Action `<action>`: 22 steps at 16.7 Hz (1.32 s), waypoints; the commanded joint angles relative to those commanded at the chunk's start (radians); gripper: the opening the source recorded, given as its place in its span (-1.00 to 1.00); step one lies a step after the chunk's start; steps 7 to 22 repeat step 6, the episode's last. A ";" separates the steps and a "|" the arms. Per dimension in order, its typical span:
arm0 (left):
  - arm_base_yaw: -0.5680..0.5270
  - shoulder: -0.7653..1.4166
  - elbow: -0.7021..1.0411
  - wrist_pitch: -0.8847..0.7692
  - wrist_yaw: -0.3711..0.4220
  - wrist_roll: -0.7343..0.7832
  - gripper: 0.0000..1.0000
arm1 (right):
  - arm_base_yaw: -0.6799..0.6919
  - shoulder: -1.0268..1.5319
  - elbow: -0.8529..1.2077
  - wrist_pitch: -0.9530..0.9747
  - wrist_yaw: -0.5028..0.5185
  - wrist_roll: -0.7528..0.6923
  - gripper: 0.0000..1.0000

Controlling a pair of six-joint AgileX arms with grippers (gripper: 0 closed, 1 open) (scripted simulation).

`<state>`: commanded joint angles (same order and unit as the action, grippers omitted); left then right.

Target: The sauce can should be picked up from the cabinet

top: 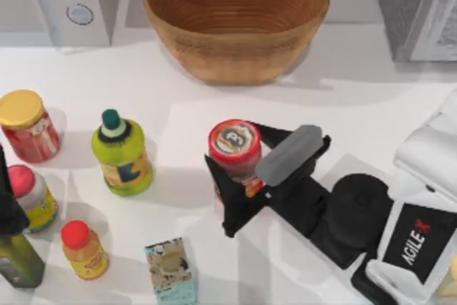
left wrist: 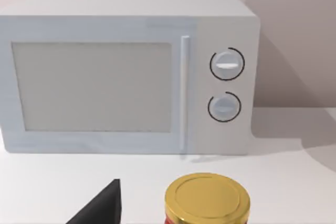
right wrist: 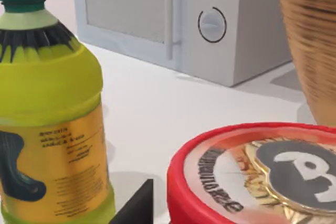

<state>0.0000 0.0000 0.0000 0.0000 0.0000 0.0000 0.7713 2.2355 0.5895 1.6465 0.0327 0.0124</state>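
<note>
My right gripper (top: 239, 180) sits low over the middle of the worktop (top: 186, 105), reaching in from the top view's right. Its two dark fingers are spread wide, and the sauce can (top: 234, 148) stands upright between them. One finger (top: 225, 201) lies against the can's near side; the other runs past its far side. I cannot tell whether both are pressing on it. In my right wrist view the can's red rim and dark round emblem (right wrist: 262, 174) sit right up close, just beside a dark fingertip (right wrist: 137, 205).

To the left of the can, a little apart, stands a yellow-green bottle (top: 121, 151) with a dark green cap. Nearer the front edge are a patterned teal carton (top: 171, 271) and a small orange bottle with a red cap (top: 83, 249).

My left arm (top: 8, 208) is parked at the left edge of the worktop, and I cannot tell how its gripper (left wrist: 100, 208) stands. By it are a small red-capped bottle (top: 30, 196) and a red jar with a yellow lid (top: 27, 125).

Farther back stands a wide wicker bowl (top: 235, 19), with the white microwave (top: 64, 1) at the far left. The dark grey cabinet (top: 418, 8) stands at the far right, well apart from the can.
</note>
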 joint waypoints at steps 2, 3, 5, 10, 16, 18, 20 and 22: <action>0.000 0.000 0.000 0.000 0.000 0.000 1.00 | 0.000 0.000 0.000 0.000 0.000 0.000 1.00; 0.000 0.000 0.000 0.000 0.000 0.000 1.00 | 0.000 0.000 0.000 0.000 0.000 0.000 1.00; 0.000 0.000 0.000 0.000 0.000 0.000 1.00 | 0.000 0.000 0.000 0.000 0.000 0.000 1.00; 0.000 0.000 0.000 0.000 0.000 0.000 1.00 | 0.000 0.000 0.000 0.000 0.000 0.000 1.00; 0.000 0.000 0.000 0.000 0.000 0.000 1.00 | 0.000 0.000 0.000 0.000 0.000 0.000 1.00; 0.000 0.000 0.000 0.000 0.000 0.000 1.00 | 0.000 0.000 0.000 0.000 0.000 0.000 1.00; 0.000 0.000 0.000 0.000 0.000 0.000 1.00 | 0.000 0.000 0.000 0.000 0.000 0.000 1.00; 0.000 0.000 0.000 0.000 0.000 0.000 1.00 | 0.000 0.000 0.000 0.000 0.000 0.000 1.00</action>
